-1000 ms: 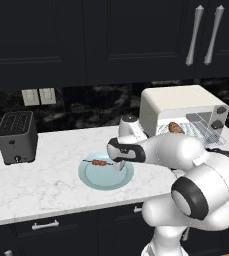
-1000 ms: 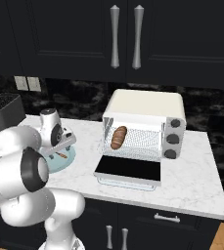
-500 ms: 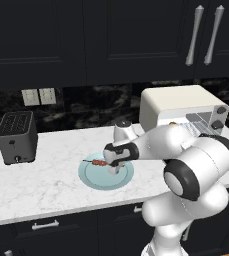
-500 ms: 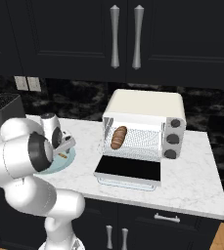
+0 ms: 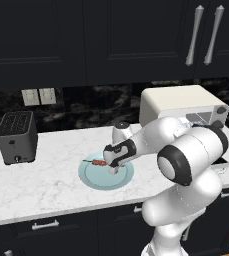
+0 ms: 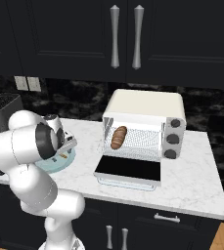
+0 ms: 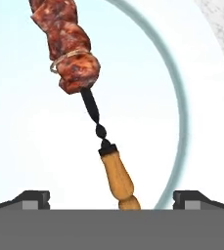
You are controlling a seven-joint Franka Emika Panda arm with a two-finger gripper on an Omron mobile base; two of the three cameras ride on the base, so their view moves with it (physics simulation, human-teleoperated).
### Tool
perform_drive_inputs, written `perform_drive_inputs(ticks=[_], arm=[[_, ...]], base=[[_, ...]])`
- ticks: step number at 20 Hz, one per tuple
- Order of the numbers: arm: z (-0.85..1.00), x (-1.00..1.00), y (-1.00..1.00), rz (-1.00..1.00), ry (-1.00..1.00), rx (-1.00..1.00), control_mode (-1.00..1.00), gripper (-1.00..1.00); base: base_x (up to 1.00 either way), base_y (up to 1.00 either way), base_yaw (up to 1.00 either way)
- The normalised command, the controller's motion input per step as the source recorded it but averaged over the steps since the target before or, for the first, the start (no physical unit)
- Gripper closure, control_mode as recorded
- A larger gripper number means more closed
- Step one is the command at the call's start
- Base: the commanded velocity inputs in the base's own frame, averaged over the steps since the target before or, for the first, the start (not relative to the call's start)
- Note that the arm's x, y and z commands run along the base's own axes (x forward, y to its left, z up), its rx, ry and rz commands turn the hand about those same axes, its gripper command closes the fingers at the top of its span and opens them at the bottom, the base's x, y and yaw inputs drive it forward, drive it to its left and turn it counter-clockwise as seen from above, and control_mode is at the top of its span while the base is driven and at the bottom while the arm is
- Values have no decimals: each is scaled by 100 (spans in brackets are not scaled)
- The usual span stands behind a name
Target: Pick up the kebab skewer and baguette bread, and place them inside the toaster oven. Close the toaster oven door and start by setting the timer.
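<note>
Kebab skewer (image 7: pixel 74 58) lies on a pale blue plate (image 7: pixel 182 122), seen close in the hand view: reddish-brown meat chunks at upper left of the frame, a dark twisted shaft running down to a wooden handle at bottom centre. The gripper (image 7: pixel 111 197) hangs just above the plate with its jaws spread wide, one tip at lower left and one at lower right, the wooden handle between them and touching neither. In the left base view the plate (image 5: pixel 93 175) sits at centre frame on the white marble countertop (image 5: pixel 46 185), with the skewer (image 5: pixel 97 162) showing at the plate's upper left beside the gripper (image 5: pixel 113 169). A dark grey slot toaster (image 5: pixel 17 136) stands at left. In the right base view the toaster oven (image 6: pixel 145 127) stands centre right; the toaster oven door (image 6: pixel 128 171) is folded down flat toward the front. The baguette bread (image 6: pixel 118 137) rests on the wire rack at the left side of the oven cavity.
</note>
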Motion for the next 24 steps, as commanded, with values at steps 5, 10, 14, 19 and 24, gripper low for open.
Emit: perform_drive_inputs(ticks=[5, 10, 14, 19, 24], arm=[[-16, 27, 0, 0, 0, 0, -100, -100], [-12, 27, 0, 0, 1, 0, -100, -100], [-3, 10, 3, 0, 3, 0, -100, -100], [-15, -4, 3, 0, 1, 0, -100, 100], [-20, -18, 0, 0, 0, -1, -100, 100]], base=[[0, 0, 0], [0, 0, 0], [0, 0, 0], [0, 0, 0], [0, 0, 0]])
